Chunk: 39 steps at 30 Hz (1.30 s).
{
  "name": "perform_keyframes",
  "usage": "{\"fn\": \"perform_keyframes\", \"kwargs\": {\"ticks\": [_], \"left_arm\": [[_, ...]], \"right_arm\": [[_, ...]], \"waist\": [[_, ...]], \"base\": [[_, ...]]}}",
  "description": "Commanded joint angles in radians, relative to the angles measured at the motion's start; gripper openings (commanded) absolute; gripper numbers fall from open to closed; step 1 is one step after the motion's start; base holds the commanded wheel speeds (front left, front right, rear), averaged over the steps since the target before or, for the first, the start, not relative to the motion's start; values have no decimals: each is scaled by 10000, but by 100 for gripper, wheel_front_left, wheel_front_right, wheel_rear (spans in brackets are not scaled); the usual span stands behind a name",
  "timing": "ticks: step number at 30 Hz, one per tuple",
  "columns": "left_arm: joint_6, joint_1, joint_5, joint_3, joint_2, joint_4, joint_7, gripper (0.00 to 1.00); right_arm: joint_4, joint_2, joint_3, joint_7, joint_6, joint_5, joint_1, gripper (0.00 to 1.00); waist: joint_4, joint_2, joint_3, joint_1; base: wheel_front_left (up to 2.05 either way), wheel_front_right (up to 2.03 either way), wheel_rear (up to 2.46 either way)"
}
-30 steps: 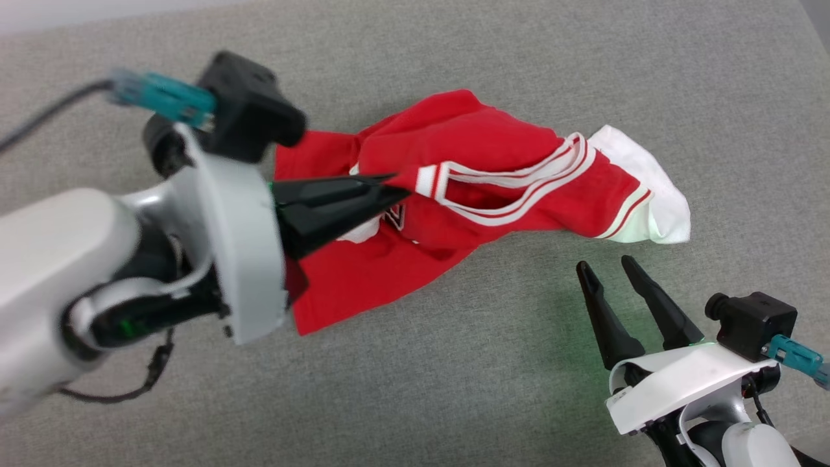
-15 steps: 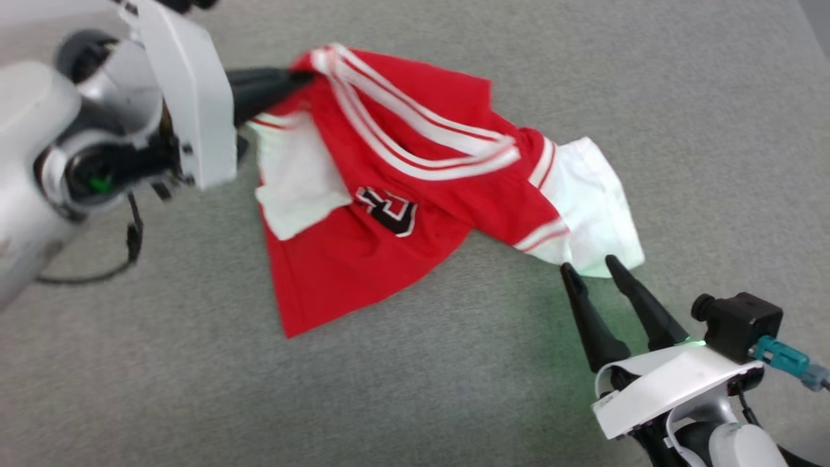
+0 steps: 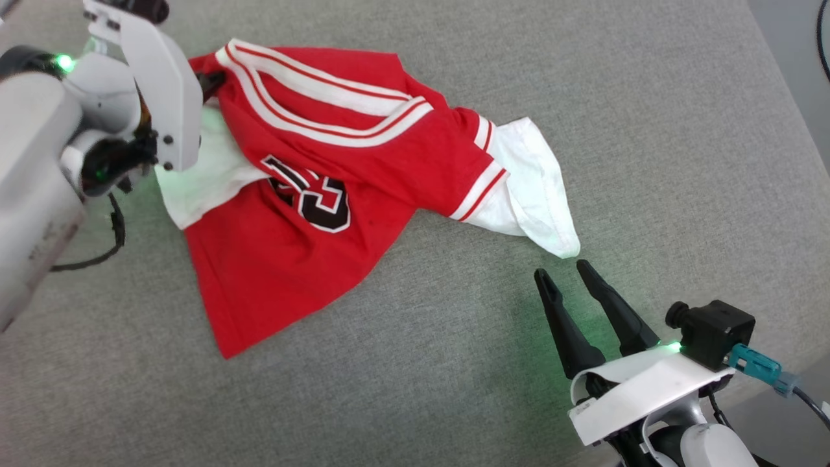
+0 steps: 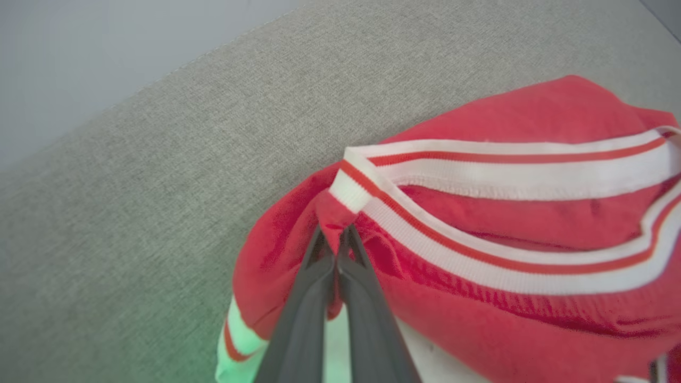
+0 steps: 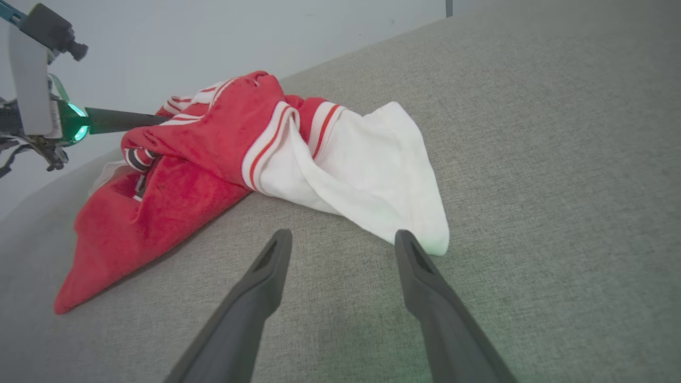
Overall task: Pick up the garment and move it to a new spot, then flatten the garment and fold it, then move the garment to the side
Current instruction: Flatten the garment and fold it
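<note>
The left gripper [image 4: 335, 236] is clenched on a pinch of red cloth just beside the striped collar [image 4: 479, 175] of the jersey [image 3: 272, 272]. It holds that corner a little off the grey surface [image 3: 648, 97], while the rest of the jersey lies there crumpled. The right gripper [image 3: 563, 268] has its jaws spread and empty, just short of the jersey's far white sleeve [image 3: 538, 194] and not touching it. As I judge it, the first step, picking up and moving, is under way and not finished. The jersey is not flat: the number [image 3: 311, 198] is creased, the near sleeve [image 3: 194, 181] is bunched below the collar, and the hem is skewed. Flattening, folding and moving the jersey aside all remain to be done
</note>
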<state>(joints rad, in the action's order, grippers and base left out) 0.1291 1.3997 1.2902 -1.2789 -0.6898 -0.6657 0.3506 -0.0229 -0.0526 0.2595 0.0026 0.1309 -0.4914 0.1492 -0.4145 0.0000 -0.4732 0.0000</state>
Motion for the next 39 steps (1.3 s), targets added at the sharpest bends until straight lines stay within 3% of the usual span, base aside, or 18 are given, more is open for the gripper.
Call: {"fn": "perform_keyframes", "kwargs": {"ticks": [1, 5, 6, 7, 8, 9, 10, 16, 25, 29, 39], "left_arm": [[25, -171, -268, -1, 109, -250, -237, 0], [24, -238, -479, -14, 315, -534, -612, 2], [24, -236, -411, -18, 365, -529, -662, 27], [24, -236, -411, -18, 365, -529, -662, 27], [25, -165, -430, -19, 377, -474, -716, 44], [25, -87, -439, -18, 357, -383, -741, 77], [25, -32, -360, -16, 326, -291, -731, 99], [25, 266, 38, -19, -98, 609, -40, 100], [25, 135, 1590, -22, -714, 1101, 3734, 100], [-105, 31, 2375, 15, -795, 1071, 4820, 100], [-489, -137, 3358, 474, -973, 1036, 5261, 100]], "right_arm": [[54, 24, 88, -53, -3, -27, 166, 100], [54, 23, 142, -61, -3, 76, 364, 100], [61, 21, 113, -51, -3, 102, 394, 100], [61, 21, 113, -51, -3, 102, 394, 100], [59, 20, 62, -30, -3, 129, 433, 100], [54, 20, 24, -6, -3, 167, 458, 100], [60, 22, -23, 20, -3, 207, 458, 100], [74, 20, -289, 219, -3, 334, 304, 100], [-88, 19, -396, 429, -3, 341, 150, 100], [-130, 20, -303, 359, -3, 252, 118, 100], [-125, 23, -201, 82, -3, 106, 87, 100]], "waist": [[-115, 0, -208, 0], [47, 0, -261, 0], [117, 0, -242, 0], [117, 0, -242, 0], [202, 0, -212, 0], [290, 0, -168, 0], [383, 0, -106, 0], [997, 0, 361, 0], [1348, 0, 612, 0], [1208, 0, 465, 0], [692, 0, -5, 0]], "base": [[0, 0, 0], [0, 0, 0], [0, 0, 0], [0, 0, 0], [0, 0, 0], [0, 0, 0], [0, 0, 0], [0, 0, 0], [0, 0, 0], [0, 0, 0], [0, 0, 0]]}}
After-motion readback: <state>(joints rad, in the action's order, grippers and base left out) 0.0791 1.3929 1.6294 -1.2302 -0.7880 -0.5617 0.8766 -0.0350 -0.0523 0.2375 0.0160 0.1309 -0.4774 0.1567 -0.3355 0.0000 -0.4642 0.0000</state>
